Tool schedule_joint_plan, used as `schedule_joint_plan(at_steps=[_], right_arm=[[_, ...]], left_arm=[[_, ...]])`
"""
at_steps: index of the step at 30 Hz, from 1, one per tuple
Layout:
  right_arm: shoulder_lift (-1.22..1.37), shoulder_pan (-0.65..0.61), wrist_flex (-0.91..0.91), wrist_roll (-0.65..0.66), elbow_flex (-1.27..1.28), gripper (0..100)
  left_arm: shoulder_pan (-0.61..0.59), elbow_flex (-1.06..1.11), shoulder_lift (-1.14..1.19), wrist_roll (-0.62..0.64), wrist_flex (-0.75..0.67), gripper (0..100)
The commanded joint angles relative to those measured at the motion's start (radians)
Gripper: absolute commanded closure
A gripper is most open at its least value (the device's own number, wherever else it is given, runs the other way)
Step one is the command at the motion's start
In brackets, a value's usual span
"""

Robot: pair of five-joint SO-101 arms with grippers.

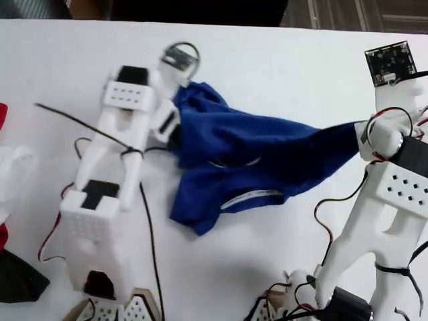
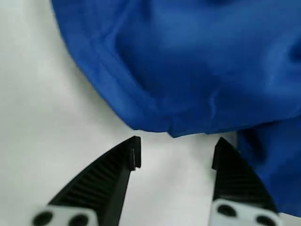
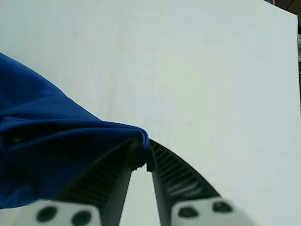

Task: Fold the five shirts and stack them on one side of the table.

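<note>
— Where's the blue shirt [image 1: 234, 167]?
— Bunched in the middle of the table [image 1: 281, 60], with one end stretched toward the right gripper [image 3: 143, 153], which is clamped on a fold of it.
— And the left gripper [image 2: 178, 149]?
— Spread wide and empty, just beside the opposite hem (not touching, as far as I can see). I'd call this spreading out, before any fold. Next, the left should nip that hem so both can pull the cloth flat.

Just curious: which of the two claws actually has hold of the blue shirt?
The right gripper: it is shut on an edge of the shirt. The left gripper is open beside the cloth, gripping nothing.
</note>
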Motion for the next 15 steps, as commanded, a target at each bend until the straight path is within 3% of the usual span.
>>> schedule_joint_plan(at_steps=[1,10,15], right_arm=[[-0.044,0.004,-0.015,0.003,-0.020,97.8],[-0.045,0.005,-0.018,0.003,0.006,97.8],[-0.045,0.004,-0.018,0.003,0.006,97.8]], left_arm=[[0.052,0.001,-0.002,-0.012,0.011,73],[0.089,0.166,0.002,-0.011,-0.173,73],[0.110,0.208,-0.005,-0.012,-0.187,73]])
